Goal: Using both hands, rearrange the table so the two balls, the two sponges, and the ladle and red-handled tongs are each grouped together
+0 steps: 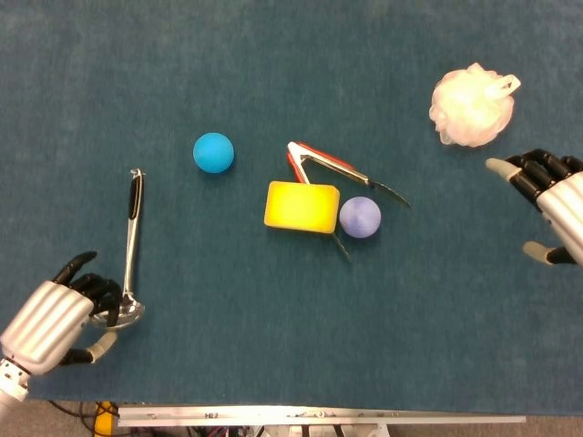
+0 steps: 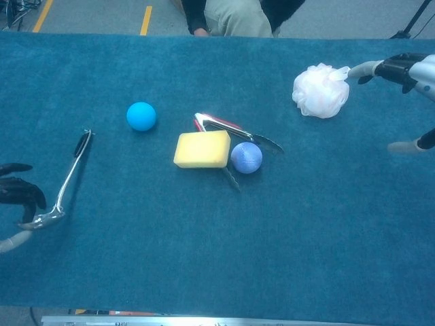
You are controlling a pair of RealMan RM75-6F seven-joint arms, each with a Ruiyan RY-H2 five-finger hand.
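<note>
My left hand (image 1: 50, 319) (image 2: 17, 197) grips the bowl end of the silver ladle (image 1: 132, 241) (image 2: 66, 182) at the near left, its black-tipped handle pointing away from me. The blue ball (image 1: 213, 152) (image 2: 141, 116) lies alone left of centre. At the centre, the yellow sponge (image 1: 301, 207) (image 2: 202, 149) and the purple ball (image 1: 360, 217) (image 2: 246, 157) lie against the red-handled tongs (image 1: 332, 166) (image 2: 231, 127). The white mesh sponge (image 1: 471, 105) (image 2: 320, 90) sits far right. My right hand (image 1: 549, 196) (image 2: 399, 68) hovers open beside it, fingers spread, holding nothing.
The blue cloth covers the whole table (image 1: 273, 346). Its metal front edge (image 1: 319, 414) runs just below my left hand. A seated person (image 2: 231, 17) is beyond the far edge.
</note>
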